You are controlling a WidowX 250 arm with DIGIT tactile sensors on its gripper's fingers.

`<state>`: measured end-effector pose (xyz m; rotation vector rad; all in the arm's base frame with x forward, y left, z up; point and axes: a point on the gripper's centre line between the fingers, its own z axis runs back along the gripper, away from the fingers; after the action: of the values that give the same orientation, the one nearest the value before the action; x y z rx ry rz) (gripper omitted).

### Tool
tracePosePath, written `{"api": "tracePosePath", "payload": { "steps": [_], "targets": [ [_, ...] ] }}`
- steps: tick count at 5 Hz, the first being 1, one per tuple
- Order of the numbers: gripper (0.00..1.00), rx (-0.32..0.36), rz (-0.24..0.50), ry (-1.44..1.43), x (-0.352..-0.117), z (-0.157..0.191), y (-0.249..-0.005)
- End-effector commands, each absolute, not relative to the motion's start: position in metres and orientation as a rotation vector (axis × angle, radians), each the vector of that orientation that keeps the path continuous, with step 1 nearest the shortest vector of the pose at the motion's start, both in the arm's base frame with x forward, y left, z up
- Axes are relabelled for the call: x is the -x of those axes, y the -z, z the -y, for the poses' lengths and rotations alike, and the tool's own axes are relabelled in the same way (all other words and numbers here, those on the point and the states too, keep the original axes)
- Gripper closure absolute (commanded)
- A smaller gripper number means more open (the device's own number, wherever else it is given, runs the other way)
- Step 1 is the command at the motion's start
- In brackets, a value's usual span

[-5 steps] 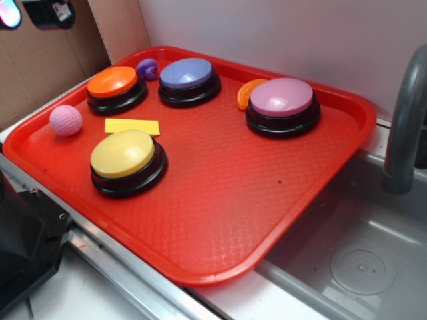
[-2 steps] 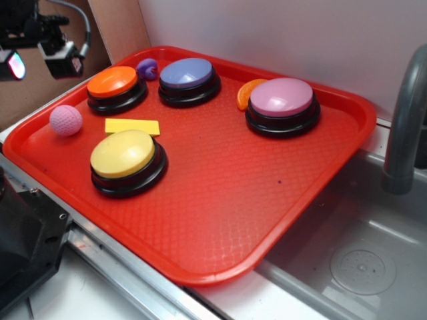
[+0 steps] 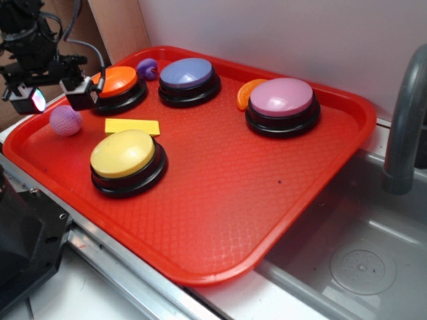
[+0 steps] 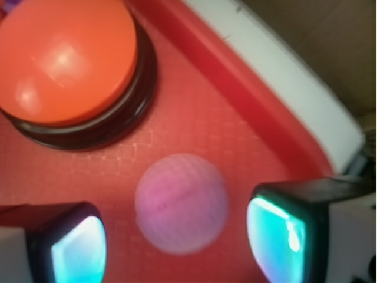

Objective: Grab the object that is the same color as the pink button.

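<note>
Tray (image 3: 220, 200): red plastic, waffle-textured, slight sheen. Pink ball (image 4: 181, 203): matt, dimpled. Pink button (image 3: 281, 97): smooth glossy plastic dome. Sink (image 3: 353, 260): smooth grey plastic.

Your black gripper (image 3: 55, 93) with its glowing finger pads, at the frame's top-left corner a second ago, is now lower and nearer the red plastic tray's (image 3: 220, 200) left corner. It hangs, jaws spread, over the small dimpled pink ball (image 3: 65, 121), and now hides the left rim of the orange dome button (image 3: 115, 81).
</note>
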<state>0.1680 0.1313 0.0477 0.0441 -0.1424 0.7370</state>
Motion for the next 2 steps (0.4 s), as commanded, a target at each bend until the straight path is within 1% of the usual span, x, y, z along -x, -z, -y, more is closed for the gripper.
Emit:
{"api": "tracePosePath", "payload": {
  "steps": [1,2],
  "targets": [
    [0.0,-0.025,0.148,-0.726,-0.165,-0.137,-0.033],
    [0.0,-0.022,0.131,-0.74,-0.167,-0.141,-0.022]
  ]
}}
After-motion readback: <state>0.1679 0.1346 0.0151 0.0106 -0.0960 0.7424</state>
